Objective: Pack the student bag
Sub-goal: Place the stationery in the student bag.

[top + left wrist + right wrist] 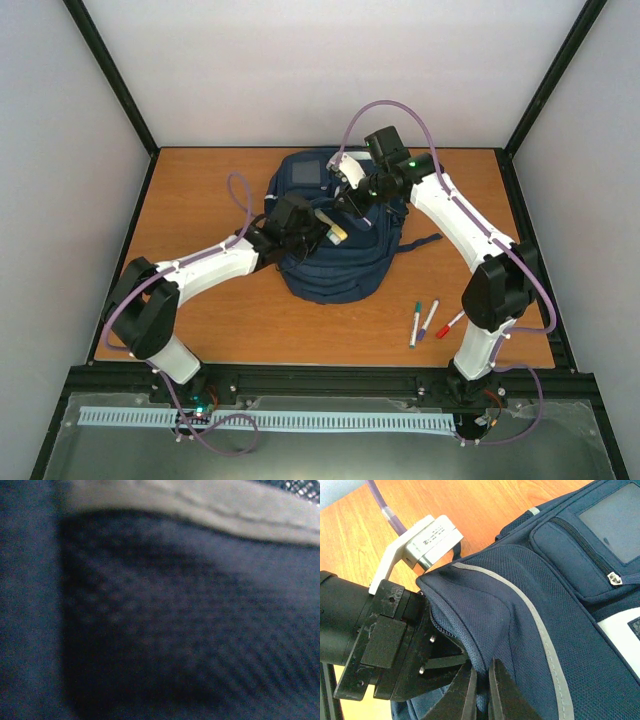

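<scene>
Wooden table point(200, 200) filled the cell floor. Student bag point(335, 270) lay flat around its middle, a bit toward the far edge, navy w/ dark straps trailing off to the right.

L arm point(210, 270) reached in from the near left corner, R arm point(470, 225) from the near right, arching over the bag's far right side. Both ended on top of the bag, close together.

R claw point(481, 692) was nearly closed, only a thin slit between the fingers, w/ a fold of the bag's rim fabric pinched in it. L claw point(447, 660) sat just beside it, touching the same rim. Its tips went under the fabric edge, so can't tell how far apart they were or whether they gripped anything. L wrist cam gave only blurred navy mesh cloth and a pale stripe point(200, 505) along the top, pressed v. close.

Front pocket point(600, 545) w/ a dark window panel showed in the R wrist view, a silver zip pull point(615, 577) at its lower corner.

Three markers point(429, 318) lay on the table near the R arm's base, apart from the bag: green, purple and red caps.
</scene>
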